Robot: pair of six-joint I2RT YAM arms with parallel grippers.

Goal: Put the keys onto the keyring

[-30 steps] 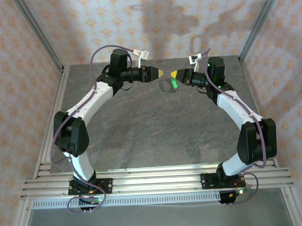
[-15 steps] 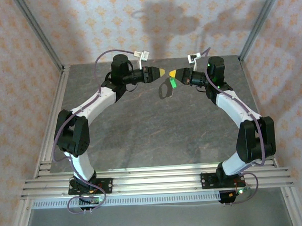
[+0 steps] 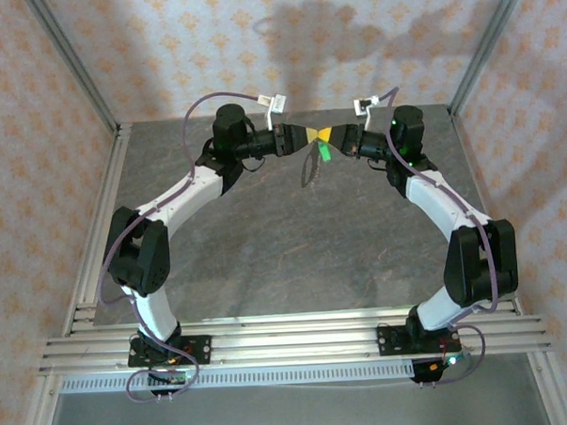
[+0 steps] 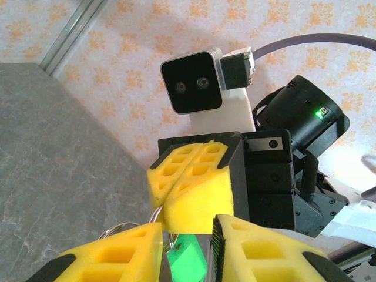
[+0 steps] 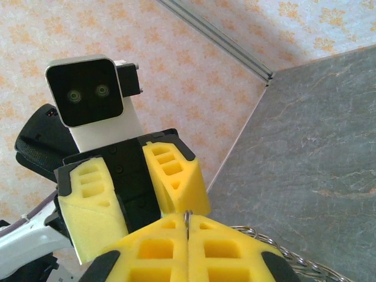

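High over the back of the table my two grippers meet tip to tip. My right gripper (image 3: pixel 326 135) (image 5: pixel 188 226) is shut on the keyring (image 5: pixel 188 217), a thin metal wire pinched edge-on between its yellow pads. A green tag (image 3: pixel 324 154) (image 4: pixel 188 258) hangs from the keyring (image 4: pixel 120 228). A jagged grey chain curves out below the right fingers. My left gripper (image 3: pixel 305 135) (image 4: pixel 187 235) is open, its fingers (image 4: pixel 111 252) standing either side of the right gripper's shut tips.
The grey stone-patterned table (image 3: pixel 294 240) lies well below both grippers. Aluminium frame posts (image 3: pixel 70 66) and patterned walls close in the back and sides. The mounting rail (image 3: pixel 289 339) runs along the near edge.
My left gripper has moved right towards the right gripper, closing the gap until the tips meet. The right gripper has shifted slightly left and up with the ring and green tag.
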